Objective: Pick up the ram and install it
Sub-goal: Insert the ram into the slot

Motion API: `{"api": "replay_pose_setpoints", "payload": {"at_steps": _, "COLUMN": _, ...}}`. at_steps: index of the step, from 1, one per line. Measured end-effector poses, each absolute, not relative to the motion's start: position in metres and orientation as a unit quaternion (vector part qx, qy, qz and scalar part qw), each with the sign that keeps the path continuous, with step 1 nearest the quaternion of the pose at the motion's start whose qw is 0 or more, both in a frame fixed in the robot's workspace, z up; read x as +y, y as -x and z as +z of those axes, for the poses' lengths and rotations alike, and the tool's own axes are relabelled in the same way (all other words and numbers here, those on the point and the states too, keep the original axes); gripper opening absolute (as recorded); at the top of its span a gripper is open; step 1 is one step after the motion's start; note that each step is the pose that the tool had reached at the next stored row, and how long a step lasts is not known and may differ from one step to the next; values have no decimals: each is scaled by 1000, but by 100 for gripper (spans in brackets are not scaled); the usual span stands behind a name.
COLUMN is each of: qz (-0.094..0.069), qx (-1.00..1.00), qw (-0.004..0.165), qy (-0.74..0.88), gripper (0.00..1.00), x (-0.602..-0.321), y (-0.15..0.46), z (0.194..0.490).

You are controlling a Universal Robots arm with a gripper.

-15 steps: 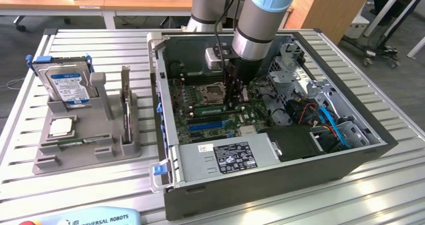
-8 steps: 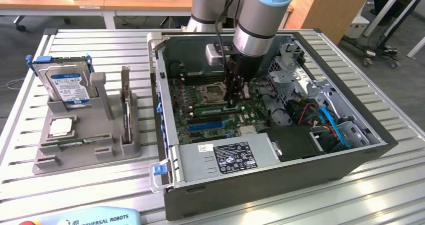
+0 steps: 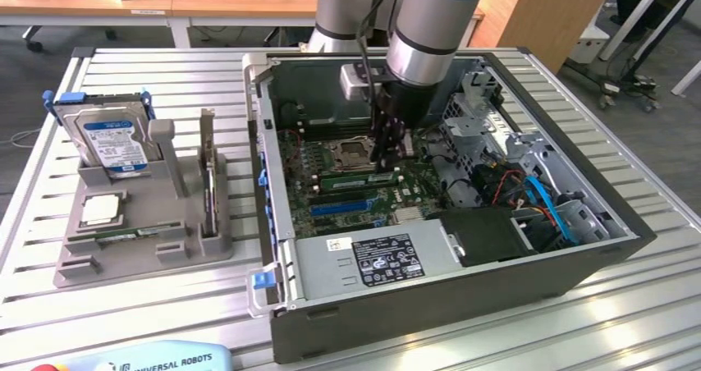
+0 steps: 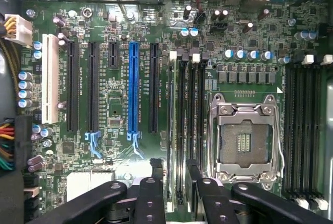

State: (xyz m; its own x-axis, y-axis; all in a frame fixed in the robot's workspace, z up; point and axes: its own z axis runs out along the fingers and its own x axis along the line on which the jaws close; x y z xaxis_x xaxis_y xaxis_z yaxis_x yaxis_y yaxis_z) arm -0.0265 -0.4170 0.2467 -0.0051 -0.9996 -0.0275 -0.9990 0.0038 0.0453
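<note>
- Currently the end effector [image 4: 174,165] is hanging low inside the PC case [image 3: 460,301], over the memory slots just beside the CPU socket [image 4: 244,141]. Its fingers [image 4: 156,164] are standing apart and clamping nothing.
- The ram [image 3: 348,176] is standing on edge in that slot bank beside the CPU socket, running parallel to the socket's side. The fingertips are straddling its line, one on each face.
- I'm reading this as the seating/release stage, since the stick is sitting in a slot and not in a grip. Whether it is bottoming out fully, I cannot tell.
- Doing it well, as I judge it: any push should be going straight down along the slot and loading both ends of the stick evenly, never one corner first. A tilted stick is likely to bind.
- The white latch tabs [image 4: 173,55] at the slot ends, near the CPU socket's corner, are what I'd be checking. A tab leaning outward would be telling me the stick is riding high at that end.
- The CPU socket is lying uncovered with its contacts exposed, so the fingers should be keeping to the slot side of it and never drifting over its frame.
- Both fingers are sitting near the stick, so any motion should be running vertical. That way no pad is dragging the board sideways in the slot.
</note>
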Motion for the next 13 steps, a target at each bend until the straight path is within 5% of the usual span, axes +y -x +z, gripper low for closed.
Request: {"api": "replay_pose_setpoints", "payload": {"at_steps": 13, "qz": -26, "qx": -708, "qw": 6, "qy": -705, "gripper": 31, "x": -417, "y": 27, "z": 259}}
